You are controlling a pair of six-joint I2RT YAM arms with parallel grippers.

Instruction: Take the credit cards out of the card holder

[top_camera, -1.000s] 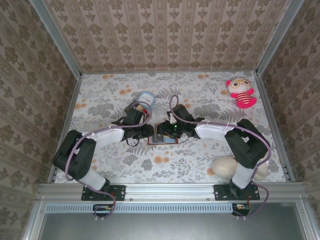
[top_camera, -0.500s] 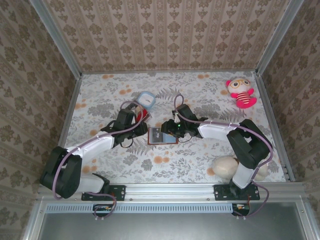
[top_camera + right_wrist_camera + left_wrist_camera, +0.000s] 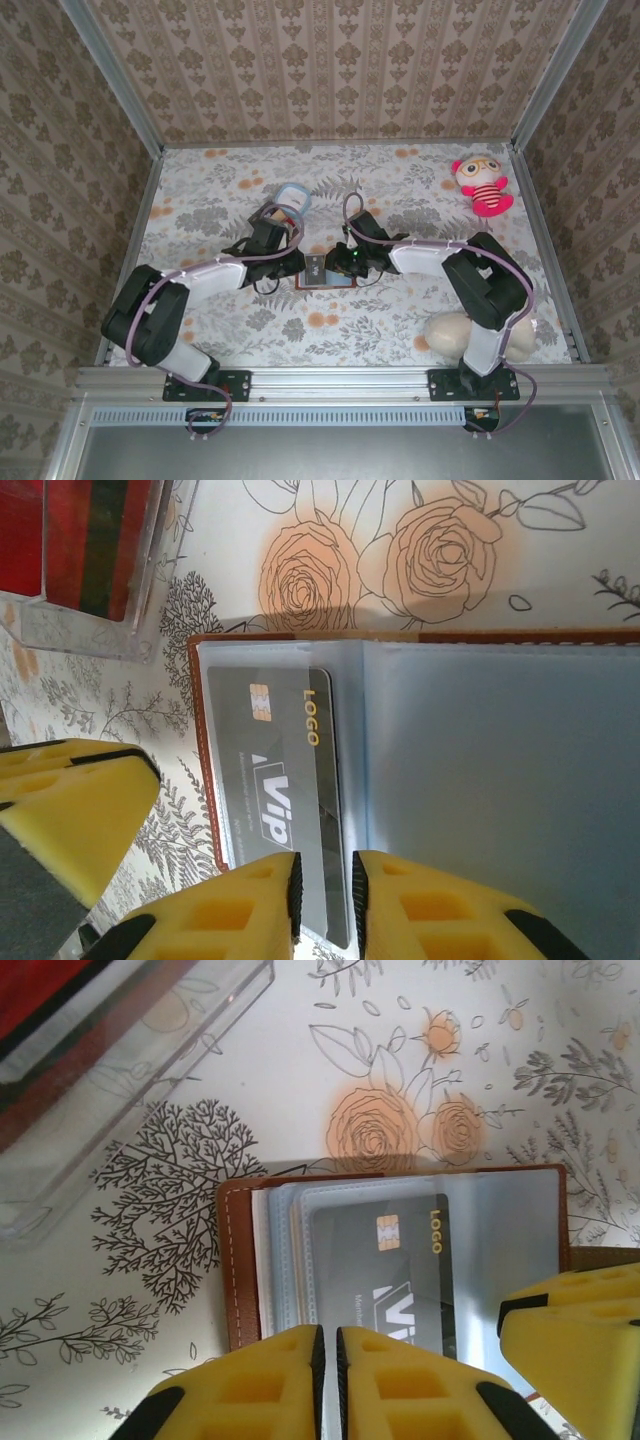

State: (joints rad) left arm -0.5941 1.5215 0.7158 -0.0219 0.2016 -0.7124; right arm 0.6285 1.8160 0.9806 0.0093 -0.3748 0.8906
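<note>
The top external camera sits high above and behind the arm bases and looks down and forward, far enough to hold the whole white flower-printed worktop point(image 3: 200, 190). Each wrist camera looks almost straight down from very near. Both wrist views share the open brown leather-like card holder point(image 3: 238, 1260) and a clear plastic box point(image 3: 150, 1050), but turned differently.

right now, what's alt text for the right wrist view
A brown leather-like card holder lies open, light blue inner faces up, with a grey credit card tucked inside. The yellow right gripper, jaws nearly together, is at the card's end.
</note>
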